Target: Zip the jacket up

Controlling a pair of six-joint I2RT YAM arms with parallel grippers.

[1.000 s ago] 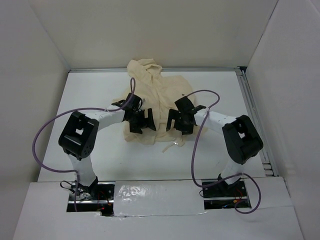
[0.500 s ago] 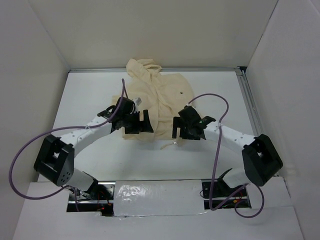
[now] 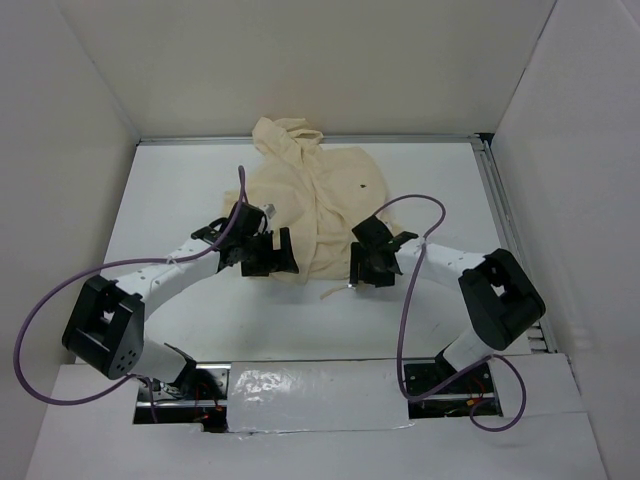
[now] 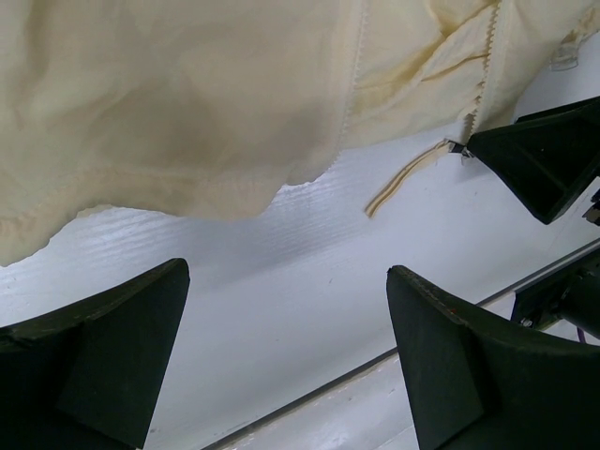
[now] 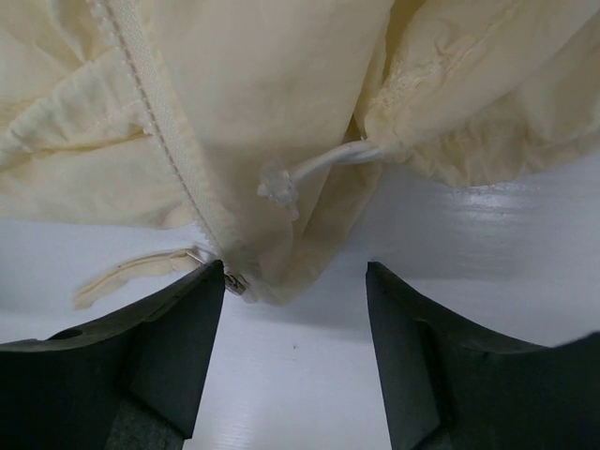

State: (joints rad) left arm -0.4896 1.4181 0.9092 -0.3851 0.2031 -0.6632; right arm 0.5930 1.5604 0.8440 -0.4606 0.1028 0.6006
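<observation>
The jacket (image 3: 310,195) lies unzipped, left fingers (image 4: 103,347) open and right fingers (image 5: 164,352) closing at its near hem; next, pinch the slider (image 5: 233,280).

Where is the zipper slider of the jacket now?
In the right wrist view, the zipper slider sits at the bottom of the jacket, beside the right gripper.

The white bench (image 3: 170,190) has a faintly ribbed, slightly shiny surface. Plain white panels close it in: a back wall (image 3: 320,70), a left wall (image 3: 50,180) and a right wall (image 3: 585,150). A metal rail (image 3: 506,235) runs along the bench's right edge, and a strip of crinkled glossy tape (image 3: 320,385) lies across the near edge.
</observation>
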